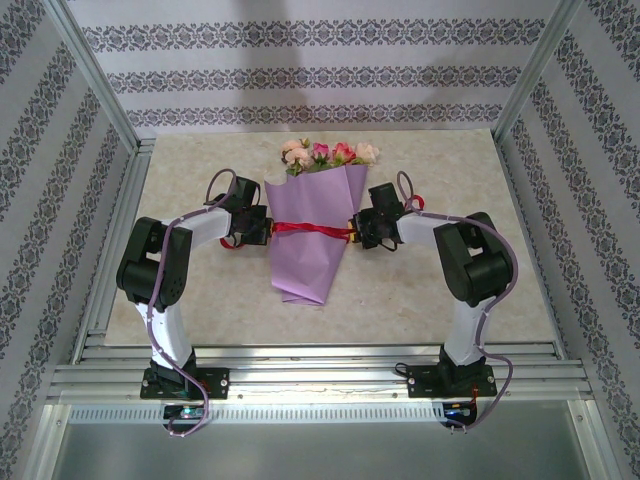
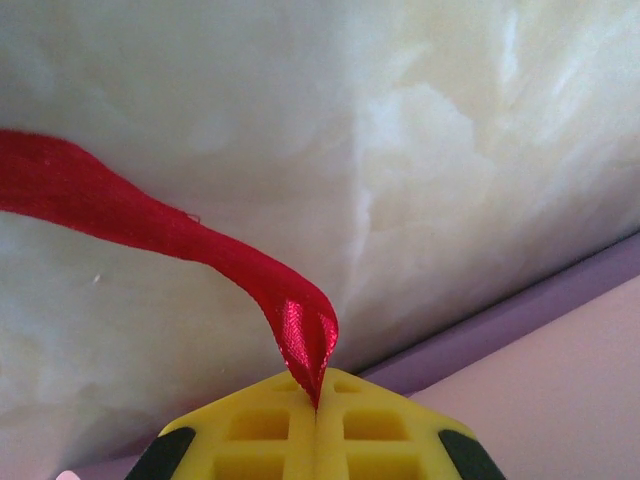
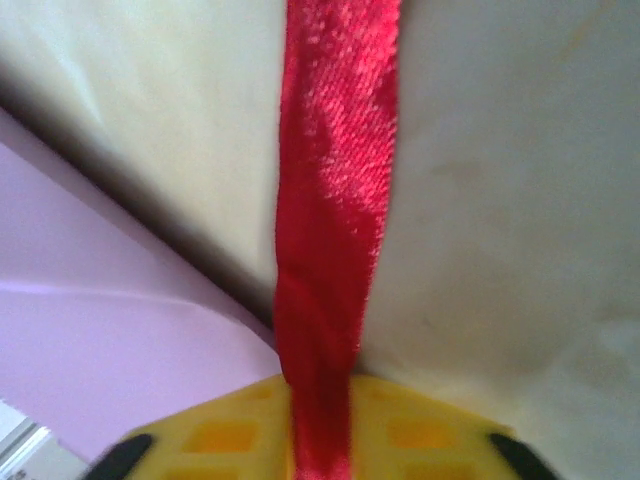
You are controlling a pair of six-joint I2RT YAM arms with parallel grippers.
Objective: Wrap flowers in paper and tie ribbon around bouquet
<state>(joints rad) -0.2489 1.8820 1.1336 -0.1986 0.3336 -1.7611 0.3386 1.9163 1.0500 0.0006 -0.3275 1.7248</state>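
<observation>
At frame centre, your purple paper cone of pink roses (image 1: 308,245) is wrapped. The left gripper (image 1: 266,228) and right gripper (image 1: 352,231) each pinch the thin red ribbon (image 1: 305,229); the knot seems unfinished.

1. We see a pale cream, marbled tabletop (image 1: 420,290), with patterned panels on its left, right and far sides.
2. Near its middle lies one bouquet: a long cone of lilac-purple paper (image 1: 308,262), narrow tip toward the near edge, wide mouth toward the far edge.
3. Pink, peach and magenta rose heads (image 1: 328,153) with green leaves stick out of the mouth at the far end.
4. A narrow bright red ribbon (image 1: 305,228) crosses the cone from left to right and runs out over bare tabletop on both sides.
</observation>
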